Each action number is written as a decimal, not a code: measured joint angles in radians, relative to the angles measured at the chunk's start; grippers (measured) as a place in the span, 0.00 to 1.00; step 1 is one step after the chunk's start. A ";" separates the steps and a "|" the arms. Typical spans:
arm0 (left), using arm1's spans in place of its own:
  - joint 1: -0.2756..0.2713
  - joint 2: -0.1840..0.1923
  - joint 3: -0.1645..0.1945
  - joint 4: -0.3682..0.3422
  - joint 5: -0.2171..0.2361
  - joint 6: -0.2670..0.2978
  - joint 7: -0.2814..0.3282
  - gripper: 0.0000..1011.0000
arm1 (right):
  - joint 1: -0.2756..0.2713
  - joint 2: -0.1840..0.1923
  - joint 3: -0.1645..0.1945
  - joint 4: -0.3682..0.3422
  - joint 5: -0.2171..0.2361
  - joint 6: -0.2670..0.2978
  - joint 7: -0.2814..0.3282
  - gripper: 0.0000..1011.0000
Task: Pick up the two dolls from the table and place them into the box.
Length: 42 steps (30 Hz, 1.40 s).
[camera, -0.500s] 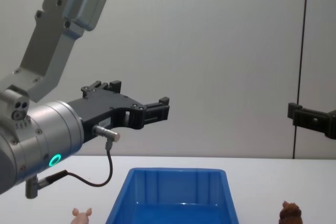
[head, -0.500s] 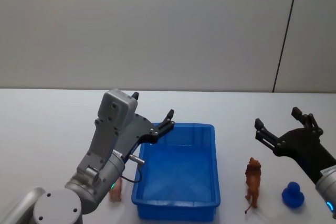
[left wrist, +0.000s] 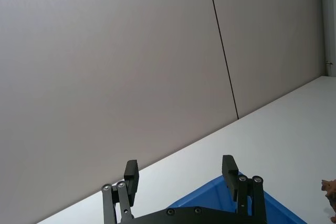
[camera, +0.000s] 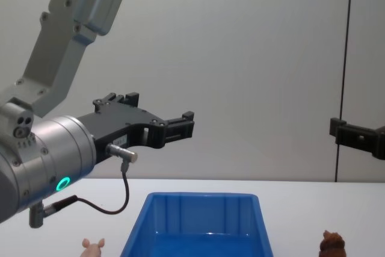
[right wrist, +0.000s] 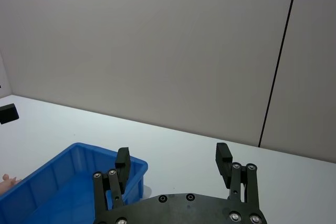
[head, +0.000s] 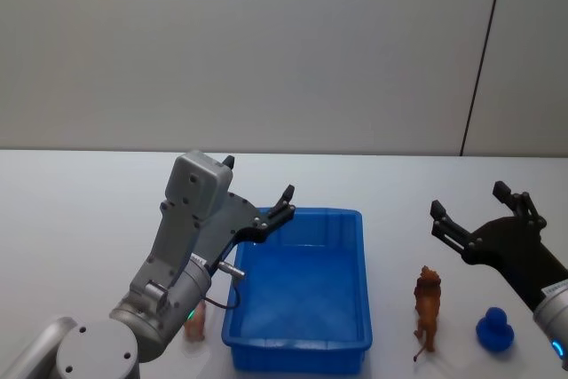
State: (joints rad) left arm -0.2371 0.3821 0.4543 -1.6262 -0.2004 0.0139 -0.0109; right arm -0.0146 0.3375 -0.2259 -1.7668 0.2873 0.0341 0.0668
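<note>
The blue box (head: 302, 344) sits on the white table (head: 71, 219) in the middle of the head view, with nothing in it. A brown lion doll (head: 428, 308) stands just right of the box. Left of the box stands a small pink pig doll (head: 195, 322), partly hidden by my left arm. My left gripper (head: 259, 178) hangs open above the box's far left corner, holding nothing. My right gripper (head: 469, 199) is open in the air beyond and right of the lion, also holding nothing. From the chest view the pig (camera: 93, 246) and lion (camera: 332, 244) flank the box (camera: 201, 200).
A dark blue round toy (head: 495, 330) lies right of the lion, under my right arm. A plain grey wall with a dark vertical seam (head: 482, 55) rises behind the table. The tabletop is bare to the far left and behind the box.
</note>
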 joint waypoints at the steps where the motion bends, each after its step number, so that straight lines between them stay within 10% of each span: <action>1: 0.000 0.000 0.000 0.000 0.000 0.000 0.000 0.99 | 0.000 0.000 0.000 0.000 0.000 0.000 0.000 0.99; 42: 0.000 0.000 0.000 0.000 0.000 0.000 0.000 0.99 | 0.058 -0.023 0.010 0.089 -0.051 0.086 -0.036 0.99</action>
State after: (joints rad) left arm -0.2371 0.3821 0.4542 -1.6262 -0.2004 0.0139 -0.0109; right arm 0.0435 0.3141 -0.2157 -1.6775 0.2368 0.1202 0.0310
